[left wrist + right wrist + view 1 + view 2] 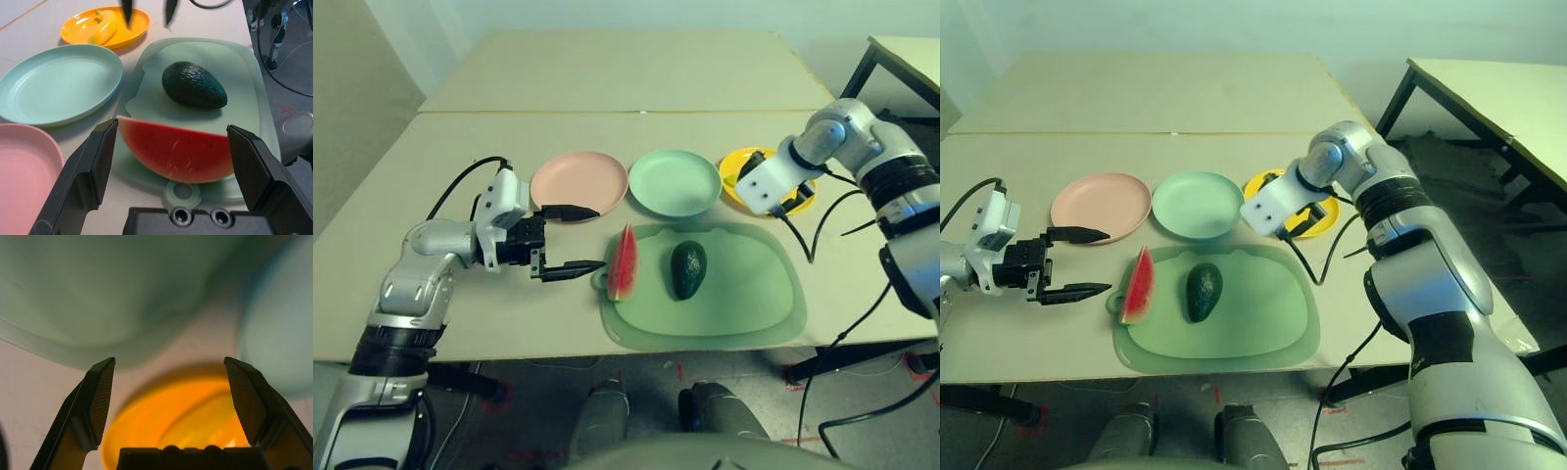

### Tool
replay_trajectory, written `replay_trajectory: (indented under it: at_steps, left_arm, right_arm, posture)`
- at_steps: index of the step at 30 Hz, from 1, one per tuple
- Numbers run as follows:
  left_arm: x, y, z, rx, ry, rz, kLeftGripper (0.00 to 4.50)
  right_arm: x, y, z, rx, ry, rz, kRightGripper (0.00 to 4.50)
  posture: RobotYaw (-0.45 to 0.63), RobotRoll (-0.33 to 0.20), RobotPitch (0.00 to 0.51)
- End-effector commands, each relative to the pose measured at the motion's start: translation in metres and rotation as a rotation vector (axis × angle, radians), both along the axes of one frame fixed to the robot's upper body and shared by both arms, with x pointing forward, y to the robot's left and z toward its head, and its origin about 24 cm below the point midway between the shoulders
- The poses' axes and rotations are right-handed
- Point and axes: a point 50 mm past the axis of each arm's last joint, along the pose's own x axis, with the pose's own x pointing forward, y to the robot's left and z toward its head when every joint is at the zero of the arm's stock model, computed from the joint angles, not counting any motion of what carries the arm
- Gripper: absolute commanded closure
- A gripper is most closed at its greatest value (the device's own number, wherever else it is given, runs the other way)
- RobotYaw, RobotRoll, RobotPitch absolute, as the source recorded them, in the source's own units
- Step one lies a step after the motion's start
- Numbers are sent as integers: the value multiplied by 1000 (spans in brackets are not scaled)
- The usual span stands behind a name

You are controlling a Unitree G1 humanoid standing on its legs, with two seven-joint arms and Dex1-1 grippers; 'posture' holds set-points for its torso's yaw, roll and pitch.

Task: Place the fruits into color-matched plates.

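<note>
The red watermelon wedge (623,262) stands on the left edge of the pale green cutting mat (744,294), with the dark green avocado (687,269) lying beside it. My left gripper (585,238) is open just left of the wedge, its fingers pointing at it and not touching. The pink plate (578,181) and the mint green plate (674,182) are bare. The yellow banana (101,25) lies in the yellow plate (134,30). My right gripper (168,364) hovers open over that plate, holding nothing.
The mat's handle tab with a hole (182,192) lies just under the watermelon, close to my left fingers. Black cables (813,235) trail from the right arm across the table's right edge. A second table (1489,88) stands off to the right.
</note>
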Motion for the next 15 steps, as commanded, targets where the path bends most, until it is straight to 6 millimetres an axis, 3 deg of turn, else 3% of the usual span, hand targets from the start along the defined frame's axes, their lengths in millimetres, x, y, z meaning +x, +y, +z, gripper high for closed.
replay_trajectory:
  at_steps: [1,10,15]
  left_arm:
    - [3,-1,0,22,-7,-8,0]
    - [-1,-1,-7,22,20,-6,0]
    - [1,-3,-10,24,19,-8,0]
  right_arm:
    - [-14,12,8,-3,4,47,24]
    - [-43,44,19,45,1,96,24]
    - [-50,62,12,72,30,123,24]
  posture:
    - [79,0,66]
    - [84,0,66]
    - [89,0,67]
